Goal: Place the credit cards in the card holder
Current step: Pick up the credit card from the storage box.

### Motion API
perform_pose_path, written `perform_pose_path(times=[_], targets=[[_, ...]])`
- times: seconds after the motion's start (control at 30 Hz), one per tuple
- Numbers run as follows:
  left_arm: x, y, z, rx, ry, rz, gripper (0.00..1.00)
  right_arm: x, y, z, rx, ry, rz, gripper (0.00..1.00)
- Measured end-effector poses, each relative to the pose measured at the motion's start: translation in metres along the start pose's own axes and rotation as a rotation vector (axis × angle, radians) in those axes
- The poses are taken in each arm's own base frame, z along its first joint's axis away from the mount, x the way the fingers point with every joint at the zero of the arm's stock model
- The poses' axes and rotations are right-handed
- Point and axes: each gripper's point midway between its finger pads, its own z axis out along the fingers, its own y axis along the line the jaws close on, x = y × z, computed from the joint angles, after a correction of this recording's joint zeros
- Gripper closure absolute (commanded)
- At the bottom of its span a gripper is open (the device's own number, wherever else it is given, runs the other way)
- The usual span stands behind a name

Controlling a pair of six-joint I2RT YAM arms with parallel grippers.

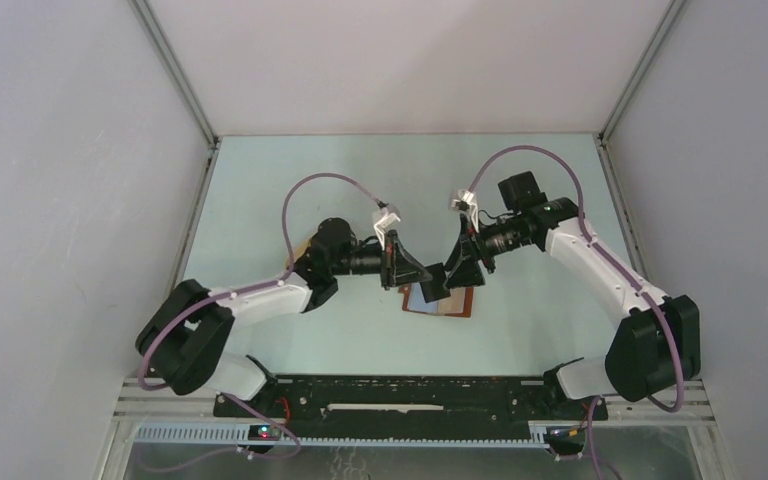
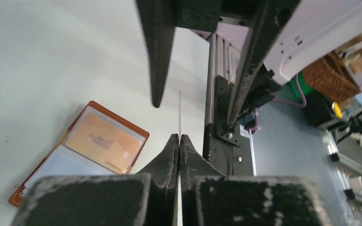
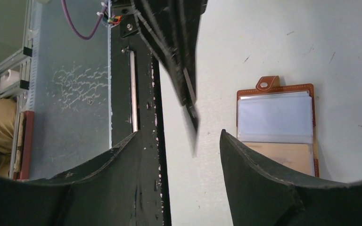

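Observation:
The card holder (image 1: pixel 457 303) lies open on the table, reddish-brown leather with a snap tab (image 3: pixel 266 83). One of its clear pockets holds an orange card (image 2: pixel 102 138); the card holder (image 2: pixel 139 129) is below and left of my left fingers. My left gripper (image 2: pixel 179 137) is shut on a thin credit card (image 2: pixel 179 110) seen edge-on, sticking up past its tips. My right gripper (image 3: pixel 180 133) faces it tip to tip and is open, its fingers (image 2: pixel 156 70) standing either side of the card without touching it. Both grippers hover well above the holder (image 3: pixel 312 122).
The black base rail (image 3: pixel 143 108) runs along the near table edge beside the grippers. A tan object (image 1: pixel 303 243) is partly hidden behind the left arm. A wicker basket (image 2: pixel 330 70) sits beyond the table. Grey walls enclose the table.

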Motion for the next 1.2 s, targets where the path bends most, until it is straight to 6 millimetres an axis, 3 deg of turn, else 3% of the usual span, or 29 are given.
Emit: perform_pose_path(times=[0.2,0.4,0.83,0.9,0.97,1.07,1.2], targets=[[0.016,-0.015,0.006,0.009,0.130,0.064,1.00,0.004,0.003,0.006,-0.018,0.034,-0.004,0.42],[0.036,-0.010,0.001,-0.016,0.210,0.046,0.97,0.010,0.011,0.015,-0.055,0.072,-0.012,0.71],[0.040,-0.013,-0.001,-0.014,0.228,0.039,0.94,0.021,0.011,0.024,-0.090,0.129,0.003,0.67],[0.039,-0.014,-0.001,-0.013,0.224,0.041,0.94,0.023,0.012,0.026,-0.098,0.136,0.008,0.70],[0.039,-0.014,-0.001,-0.012,0.223,0.039,0.93,0.023,0.013,0.027,-0.103,0.140,0.008,0.79],[0.039,-0.016,0.000,-0.005,0.223,0.039,0.87,0.024,0.013,0.028,-0.107,0.143,0.001,0.99],[0.036,-0.018,0.000,-0.005,0.213,0.030,0.63,0.024,0.017,0.028,-0.123,0.143,-0.004,1.00]])
